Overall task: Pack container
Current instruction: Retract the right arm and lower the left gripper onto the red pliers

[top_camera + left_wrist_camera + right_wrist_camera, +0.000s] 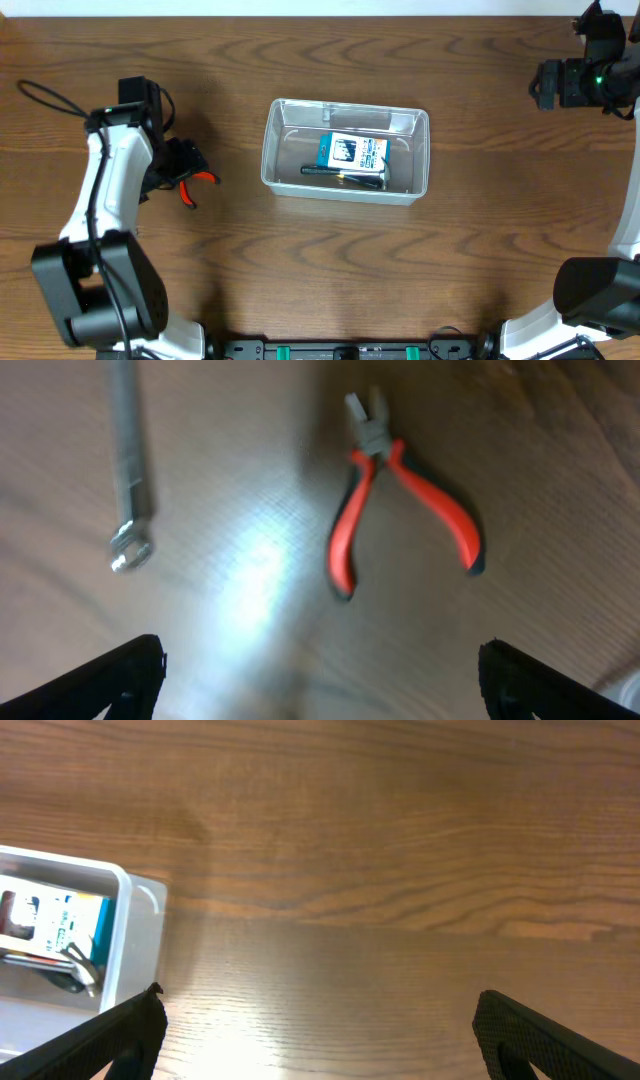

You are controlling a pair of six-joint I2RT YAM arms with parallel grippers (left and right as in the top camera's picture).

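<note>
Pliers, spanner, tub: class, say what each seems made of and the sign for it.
Pliers: grey head looks like dull metal; red handles likely plastic or rubber sleeves. Spanner: metal, silvery with a bright glint. Tub: plastic, with smooth greyish walls.

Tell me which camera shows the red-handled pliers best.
The left wrist view: the pliers lie whole in frame, handles spread, slightly blurred. The overhead view shows only their red handles poking out beside the left arm. The right wrist view does not show them.
</note>
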